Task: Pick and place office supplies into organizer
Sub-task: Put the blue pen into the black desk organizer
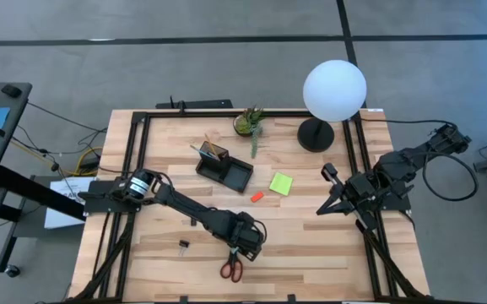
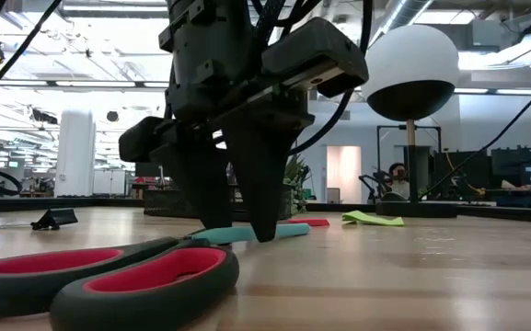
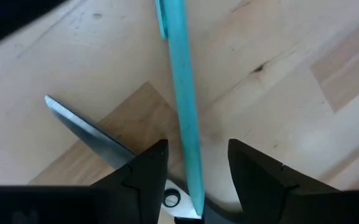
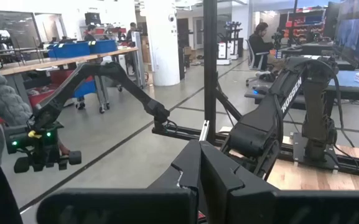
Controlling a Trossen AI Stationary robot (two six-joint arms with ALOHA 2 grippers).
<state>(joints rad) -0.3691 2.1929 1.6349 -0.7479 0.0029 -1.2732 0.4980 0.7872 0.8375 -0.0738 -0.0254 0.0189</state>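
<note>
Scissors (image 1: 232, 269) with red handles lie near the front edge of the pale wooden table (image 1: 311, 245), and from above we see the left gripper (image 1: 245, 243) hovering right over their blade end. Behind it sits the black organizer (image 1: 224, 170), a boxy tray with thin pens standing in its taller section. To its right we spot the lime-green sticky pad (image 1: 281, 183), flat and square, and the small orange eraser (image 1: 257, 197) just beside it. A tiny black clip (image 1: 183, 246) rests well left of the scissors. At the back stand a small potted plant (image 1: 249, 122) and a lamp (image 1: 333, 90) with a smooth white globe. The right gripper (image 1: 325, 205) waits above the table's right side.

Down at table level, we get the glossy red scissor loops up close, rimmed in dark rubber. The left gripper's two tapered black fingers (image 2: 267, 184) reach down to the table, parted, either side of a teal pen (image 2: 247, 233).

Through the left wrist camera, we see the slim round teal pen running between the two open fingers, not squeezed, with a bare steel blade angled just beside it.

From the right wrist camera, the right gripper's dark fingers (image 4: 195, 168) sit pressed together, holding nothing.
</note>
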